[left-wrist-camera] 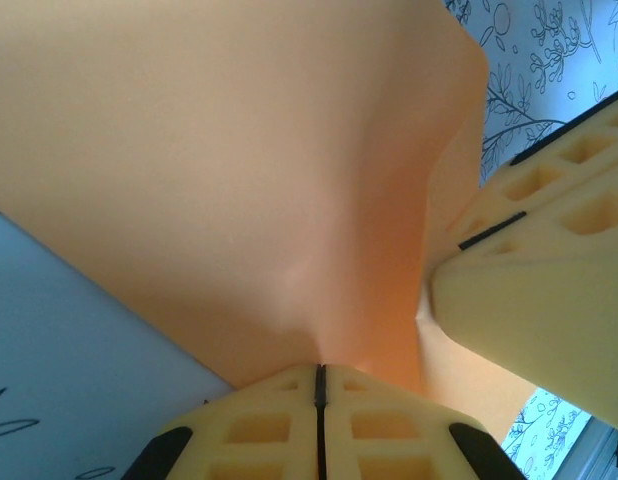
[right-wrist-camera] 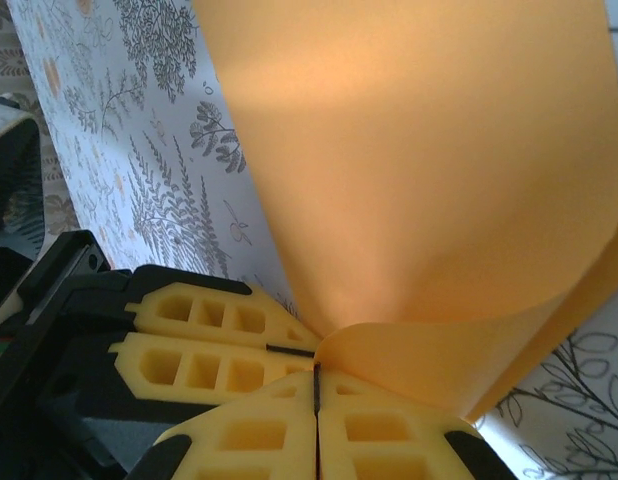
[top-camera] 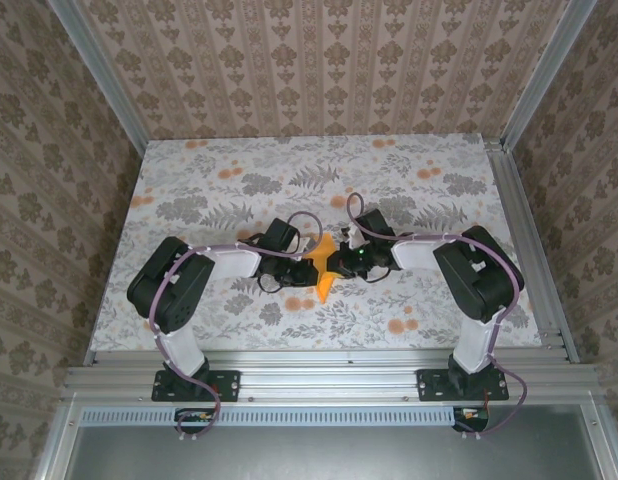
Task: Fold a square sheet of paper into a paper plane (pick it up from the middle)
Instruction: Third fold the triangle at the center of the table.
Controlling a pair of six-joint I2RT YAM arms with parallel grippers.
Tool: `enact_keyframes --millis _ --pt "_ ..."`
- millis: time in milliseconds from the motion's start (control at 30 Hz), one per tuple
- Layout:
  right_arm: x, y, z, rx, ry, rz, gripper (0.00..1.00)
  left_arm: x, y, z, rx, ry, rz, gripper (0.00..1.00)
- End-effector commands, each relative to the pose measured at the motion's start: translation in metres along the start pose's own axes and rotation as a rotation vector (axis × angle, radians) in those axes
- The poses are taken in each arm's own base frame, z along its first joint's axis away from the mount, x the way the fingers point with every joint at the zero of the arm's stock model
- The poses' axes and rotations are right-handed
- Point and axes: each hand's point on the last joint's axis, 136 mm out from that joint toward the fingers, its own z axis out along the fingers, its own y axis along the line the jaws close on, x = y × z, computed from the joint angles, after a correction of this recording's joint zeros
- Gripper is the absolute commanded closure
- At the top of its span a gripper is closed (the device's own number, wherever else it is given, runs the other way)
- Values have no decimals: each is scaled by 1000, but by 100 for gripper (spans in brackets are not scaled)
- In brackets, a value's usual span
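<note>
The square sheet of paper [top-camera: 323, 270] is bright orange and sits bunched at the table's middle, between both grippers. My left gripper [top-camera: 305, 268] is shut on it from the left, and my right gripper [top-camera: 341, 264] is shut on it from the right. In the left wrist view the paper [left-wrist-camera: 239, 170] rises in a soft fold from my shut left gripper [left-wrist-camera: 320, 368], with the right gripper's fingers [left-wrist-camera: 549, 280] pressed in beside it. In the right wrist view the paper [right-wrist-camera: 419, 170] curls up out of my shut right gripper [right-wrist-camera: 316, 370], and the left gripper's fingers [right-wrist-camera: 209, 335] meet it tip to tip.
The table [top-camera: 239, 190] carries a grey and orange floral cloth. Aluminium rails run along the front edge [top-camera: 329, 360] and right side [top-camera: 524, 240]. Patterned walls close in the left, back and right.
</note>
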Motion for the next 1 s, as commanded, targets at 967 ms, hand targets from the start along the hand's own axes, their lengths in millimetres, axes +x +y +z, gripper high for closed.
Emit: enact_keyframes --millis 967 --pt "-5 -18 10 123 3 2 89 -45 5 -14 14 -40 -13 82"
